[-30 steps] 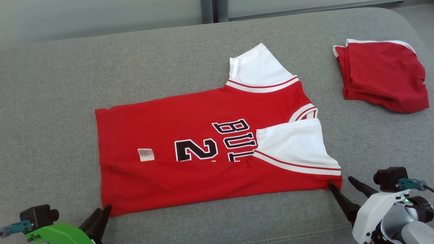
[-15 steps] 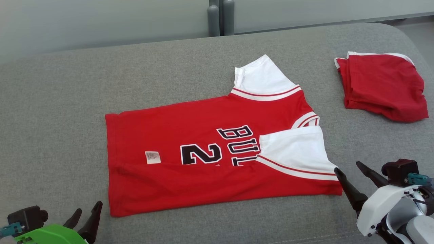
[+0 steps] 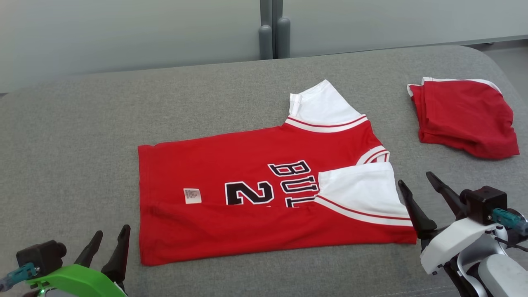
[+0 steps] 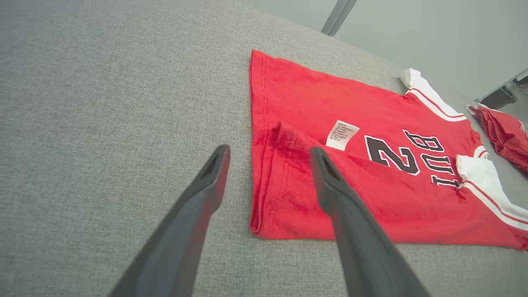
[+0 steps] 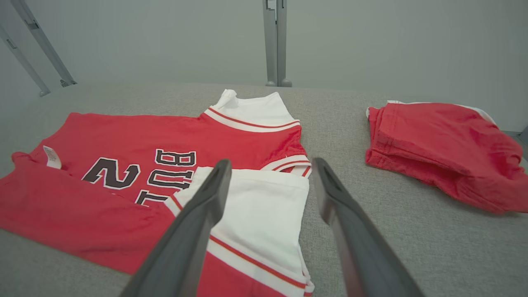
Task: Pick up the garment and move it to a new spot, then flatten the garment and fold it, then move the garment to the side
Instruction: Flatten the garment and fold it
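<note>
The garment (image 3: 255, 173), a red jersey with white sleeves and black lettering, lies flat on the grey cushion, its near long edge folded over the front. A white label (image 3: 192, 195) shows on it. My left gripper (image 3: 112, 231) stands open just left of the jersey's near-left corner, apart from the cloth. In the left wrist view the left gripper (image 4: 269, 149) has its fingers either side of the folded hem of the garment (image 4: 330, 99). My right gripper (image 3: 414, 178) is open beside the near white sleeve. In the right wrist view the right gripper (image 5: 271, 161) hangs above that sleeve of the garment (image 5: 123, 132).
A second folded red garment (image 3: 466, 115) lies at the far right, also in the right wrist view (image 5: 445, 140). The grey cushion (image 3: 82, 144) rounds off at its right edge. Two grey posts (image 3: 272, 41) stand behind it against a pale wall.
The left gripper has opened and let go of the jersey's near-left corner. The right gripper has risen from the near-right corner. The camera has tilted, so the whole picture sits lower.
</note>
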You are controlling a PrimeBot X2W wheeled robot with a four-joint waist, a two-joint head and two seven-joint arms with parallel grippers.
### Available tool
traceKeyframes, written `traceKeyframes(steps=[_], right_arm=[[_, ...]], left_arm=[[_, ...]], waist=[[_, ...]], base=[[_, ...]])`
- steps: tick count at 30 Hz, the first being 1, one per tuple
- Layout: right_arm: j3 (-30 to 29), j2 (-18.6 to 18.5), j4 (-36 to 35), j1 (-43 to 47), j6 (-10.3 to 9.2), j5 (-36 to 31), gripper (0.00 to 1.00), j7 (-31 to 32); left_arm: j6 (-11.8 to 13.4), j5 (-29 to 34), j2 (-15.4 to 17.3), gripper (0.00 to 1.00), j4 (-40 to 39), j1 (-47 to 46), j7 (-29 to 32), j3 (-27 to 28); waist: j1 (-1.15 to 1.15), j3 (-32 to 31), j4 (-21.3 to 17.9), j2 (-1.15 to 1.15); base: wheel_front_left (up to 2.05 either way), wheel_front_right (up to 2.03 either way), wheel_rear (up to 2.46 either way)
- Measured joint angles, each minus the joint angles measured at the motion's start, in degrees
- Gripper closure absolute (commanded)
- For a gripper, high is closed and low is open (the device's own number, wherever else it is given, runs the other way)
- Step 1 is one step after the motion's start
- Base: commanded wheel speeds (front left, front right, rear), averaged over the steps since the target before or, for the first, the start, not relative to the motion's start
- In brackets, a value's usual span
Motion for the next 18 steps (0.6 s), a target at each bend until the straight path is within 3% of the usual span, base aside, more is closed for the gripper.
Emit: traceKeyframes(steps=[7, 18], right_arm=[[1.0, 1.0, 2.5, -0.2, -0.02, -1.0, 0.00, -1.7], [2.3, 1.6, 4.3, -5.8, 0.08, -3.4, 0.00, -2.2]], left_arm=[[-1.5, 1.5, -1.9, 0.00, 0.2, -1.8, -3.0, -1.6], [-2.4, 2.8, -1.7, 0.00, 1.8, -5.3, -4.2, -2.6]], waist=[[0.00, -0.9, 0.8, 0.00], [0.00, 1.1, 1.3, 0.00]], base=[[0.00, 0.00, 0.00], [0.00, 0.00, 0.00]])
